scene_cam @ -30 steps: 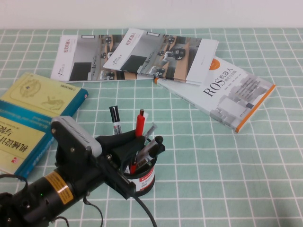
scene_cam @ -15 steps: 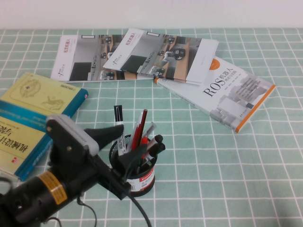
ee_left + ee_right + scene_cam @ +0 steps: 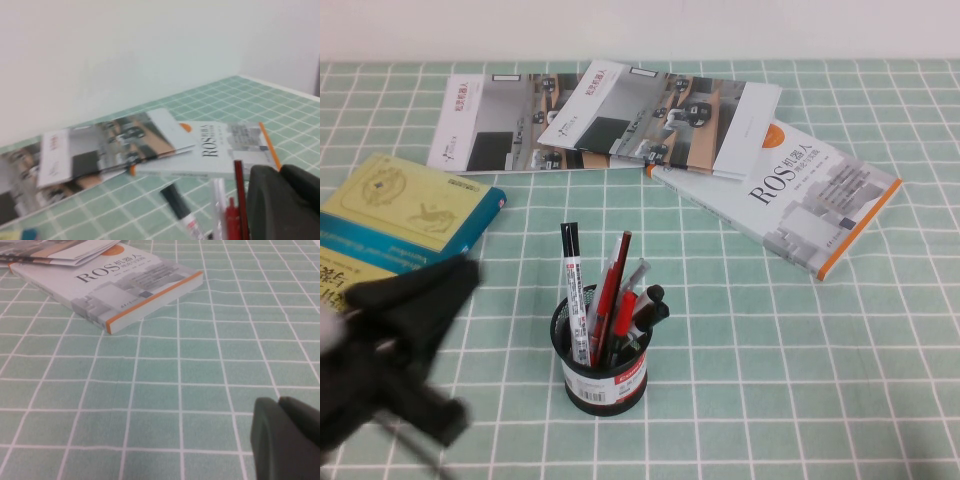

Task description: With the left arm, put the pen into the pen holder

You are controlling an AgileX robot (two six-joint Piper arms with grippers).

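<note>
Left arm clear of the pen holder, pen inside.

The left gripper (image 3: 405,300) sits to the robot's left of the pen holder (image 3: 602,362), apart from it and blurred, its black fingers (image 3: 280,200) pressed together on nothing; that reads as the release done and the arm free of the cup. The pen (image 3: 620,318) stands in the pen holder, red cap upward and leaning toward the rim, beside a black-and-white marker (image 3: 573,290) and a thin dark-red pen (image 3: 611,283), so the task looks complete. Beyond the holder lies a white ROS book (image 3: 782,193) and a spread of brochures (image 3: 605,115); to its left, partly under the gripper, a yellow and teal book (image 3: 405,205). The right gripper (image 3: 287,432) hangs low over the bare green checked cloth (image 3: 165,370) on the near side of the ROS book, to the right of the holder, fingers together, parked and idle.
</note>
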